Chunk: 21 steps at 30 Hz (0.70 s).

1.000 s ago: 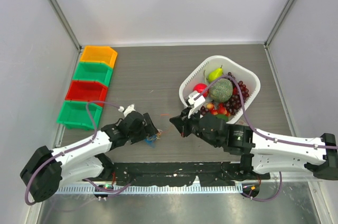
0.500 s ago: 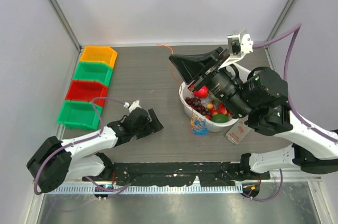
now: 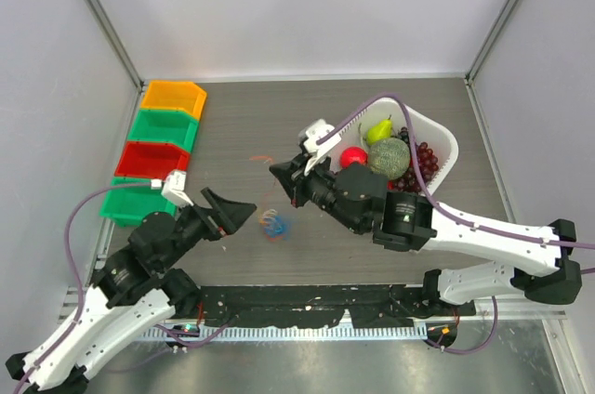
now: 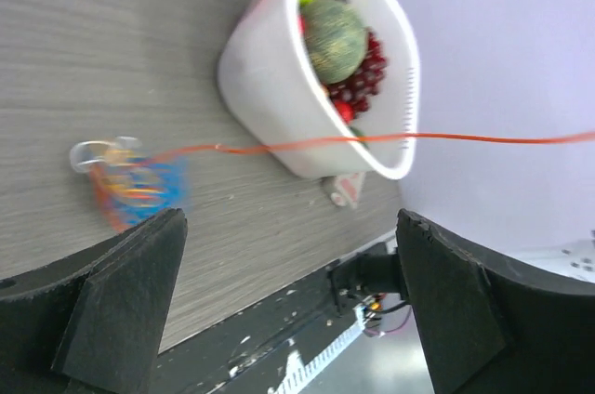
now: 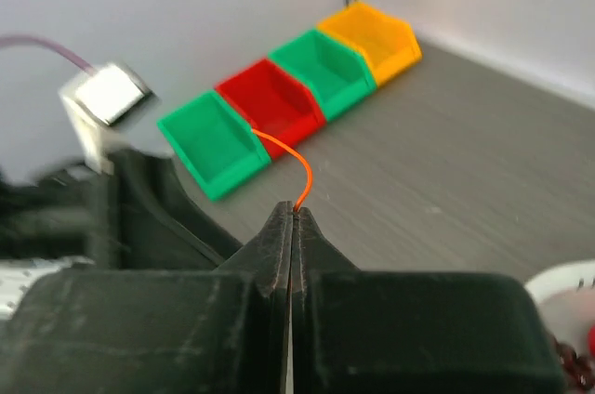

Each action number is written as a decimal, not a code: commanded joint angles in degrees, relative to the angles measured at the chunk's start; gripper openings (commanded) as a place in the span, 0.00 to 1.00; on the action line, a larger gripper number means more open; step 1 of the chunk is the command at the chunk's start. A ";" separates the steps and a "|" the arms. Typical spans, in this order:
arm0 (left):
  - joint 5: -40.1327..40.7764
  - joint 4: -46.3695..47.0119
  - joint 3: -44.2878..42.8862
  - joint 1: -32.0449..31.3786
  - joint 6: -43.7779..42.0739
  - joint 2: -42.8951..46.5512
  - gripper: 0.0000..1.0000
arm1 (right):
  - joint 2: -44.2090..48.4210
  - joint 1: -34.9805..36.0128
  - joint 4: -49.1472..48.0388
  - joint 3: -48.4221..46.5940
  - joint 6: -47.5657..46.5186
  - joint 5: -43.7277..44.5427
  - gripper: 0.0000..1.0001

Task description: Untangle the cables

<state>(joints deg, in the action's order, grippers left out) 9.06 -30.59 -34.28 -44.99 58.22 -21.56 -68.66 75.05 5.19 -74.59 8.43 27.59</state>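
Right wrist, right gripper [image 5: 292,215] pinching orange cable [image 5: 303,171]

We record the cables [image 3: 271,223] as blue, orange and white, the basket [image 3: 437,126] white, the counter [image 3: 251,115] grey wood-grain.

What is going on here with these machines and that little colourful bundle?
It is a cable-untangling job. A small clump of thin cables hangs above the table. The right tool is pinched shut on one orange strand, which runs out of the clump and is stretched taut above the table. The left tool hangs wide open near the clump, holding nothing.
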 commanded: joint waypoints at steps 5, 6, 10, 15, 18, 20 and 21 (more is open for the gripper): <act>-8.79 12.45 2.02 0.08 -9.68 4.69 0.98 | 0.55 -0.43 -4.75 5.24 10.63 -2.36 0.01; -8.53 13.79 2.11 0.17 -10.83 4.43 0.97 | 0.46 -0.43 -4.58 4.89 11.43 -3.41 0.01; -12.30 19.15 0.89 0.17 -18.65 1.71 0.96 | -0.85 -1.04 -2.74 2.70 14.42 -5.96 0.01; -20.82 22.50 -3.77 0.08 -27.00 -4.97 0.96 | -1.91 -3.32 -1.76 0.67 17.32 -10.53 0.01; -20.50 22.07 -7.01 0.17 -30.78 -9.36 0.96 | -2.70 -6.65 -1.76 -0.47 20.91 -16.84 0.01; -16.20 21.80 -8.51 0.17 -32.37 -11.56 0.86 | -3.23 -8.50 -1.76 -0.91 22.94 -20.54 0.01; -14.18 21.63 -9.39 0.17 -32.81 -12.44 0.76 | -3.40 -9.12 -1.59 -1.09 23.21 -22.13 0.01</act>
<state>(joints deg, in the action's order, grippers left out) -8.14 -12.95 -39.35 -44.95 31.94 -31.51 -71.48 68.58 5.28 -72.40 26.52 14.09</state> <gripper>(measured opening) 0.880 0.023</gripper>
